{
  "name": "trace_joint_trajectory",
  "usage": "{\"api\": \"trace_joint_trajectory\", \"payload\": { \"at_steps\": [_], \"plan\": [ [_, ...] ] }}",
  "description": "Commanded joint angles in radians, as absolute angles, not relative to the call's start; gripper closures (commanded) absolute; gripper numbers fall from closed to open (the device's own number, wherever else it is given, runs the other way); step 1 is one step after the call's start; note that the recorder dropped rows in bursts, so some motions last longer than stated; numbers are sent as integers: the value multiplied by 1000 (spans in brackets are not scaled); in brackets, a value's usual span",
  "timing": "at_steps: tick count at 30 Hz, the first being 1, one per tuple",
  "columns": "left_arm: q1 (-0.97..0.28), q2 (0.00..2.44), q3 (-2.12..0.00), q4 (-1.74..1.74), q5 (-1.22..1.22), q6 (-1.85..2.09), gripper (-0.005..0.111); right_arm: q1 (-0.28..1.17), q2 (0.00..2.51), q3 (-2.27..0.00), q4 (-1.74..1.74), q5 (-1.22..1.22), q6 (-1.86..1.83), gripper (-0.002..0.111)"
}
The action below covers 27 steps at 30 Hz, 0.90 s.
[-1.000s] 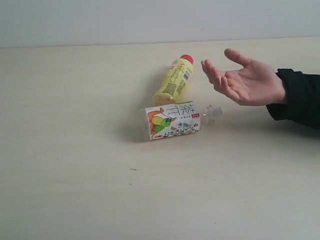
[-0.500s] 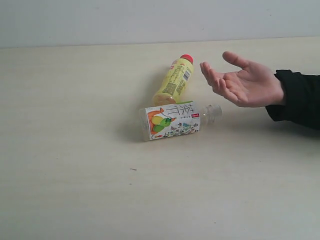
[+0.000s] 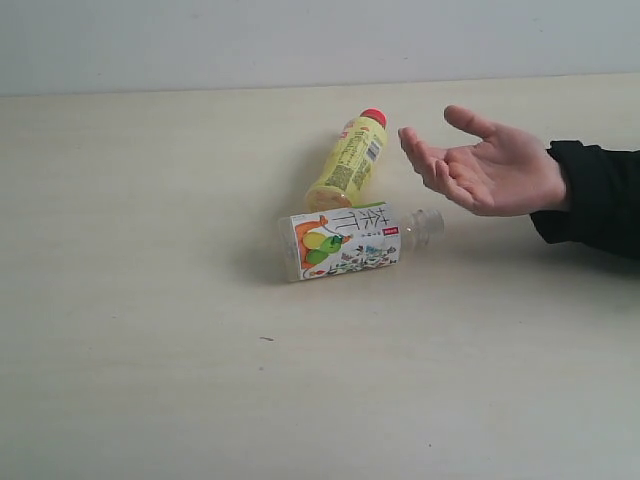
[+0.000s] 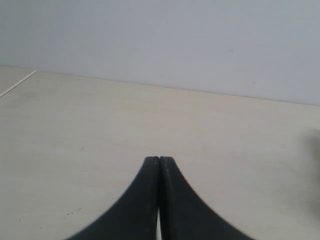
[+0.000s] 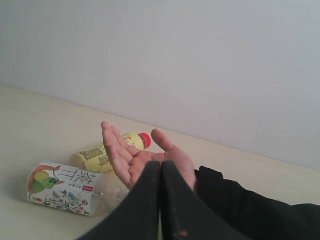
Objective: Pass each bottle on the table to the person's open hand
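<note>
Two bottles lie on their sides on the pale table. One is a yellow bottle with a red cap. In front of it lies a clear bottle with a white fruit-picture label. The person's open hand hovers palm up just right of them, with a black sleeve cuff. Neither gripper shows in the exterior view. My left gripper is shut over bare table with nothing in it. My right gripper is shut too, empty, with the hand beyond its tips.
A pale wall runs behind the table's far edge. The black sleeve reaches in from the right side. A few tiny dark specks mark the tabletop in front of the bottles.
The open hand has dropped slightly and shifted a little to the left. The bottles have not moved.
</note>
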<state>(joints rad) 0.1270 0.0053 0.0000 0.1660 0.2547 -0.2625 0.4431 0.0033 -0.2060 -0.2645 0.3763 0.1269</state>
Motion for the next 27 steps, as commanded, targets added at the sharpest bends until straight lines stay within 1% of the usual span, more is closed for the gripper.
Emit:
{"api": "trace_joint_trajectory", "payload": {
  "at_steps": [1, 4, 6, 9, 11, 16, 17, 21, 24, 25, 27],
  "plan": [
    [130, 0, 0, 173, 252, -262, 107, 441, 0, -204, -270, 372, 130, 108],
    [130, 0, 0, 191, 237, -220, 107, 441, 0, -204, -270, 372, 130, 108],
    [130, 0, 0, 196, 179, -219, 107, 441, 0, -204, -270, 372, 130, 108],
    [130, 0, 0, 112, 38, -399, 107, 441, 0, -204, -270, 372, 130, 108],
    [130, 0, 0, 99, -13, -520, 107, 441, 0, -204, -270, 372, 130, 108],
    [130, 0, 0, 99, -115, -598, 107, 441, 0, -204, -270, 372, 130, 108],
    [130, 0, 0, 99, -164, -674, 107, 441, 0, -204, -270, 372, 130, 108],
    [130, 0, 0, 101, -297, -676, 107, 441, 0, -204, -270, 372, 130, 108],
    [130, 0, 0, 97, -400, -786, 107, 441, 0, -204, -270, 372, 130, 108],
    [130, 8, -19, 103, -397, -790, 107, 441, 0, -204, -270, 372, 130, 108],
    [130, 112, -86, 197, -384, -696, 107, 441, 0, -204, -270, 372, 130, 108]
  ]
}}
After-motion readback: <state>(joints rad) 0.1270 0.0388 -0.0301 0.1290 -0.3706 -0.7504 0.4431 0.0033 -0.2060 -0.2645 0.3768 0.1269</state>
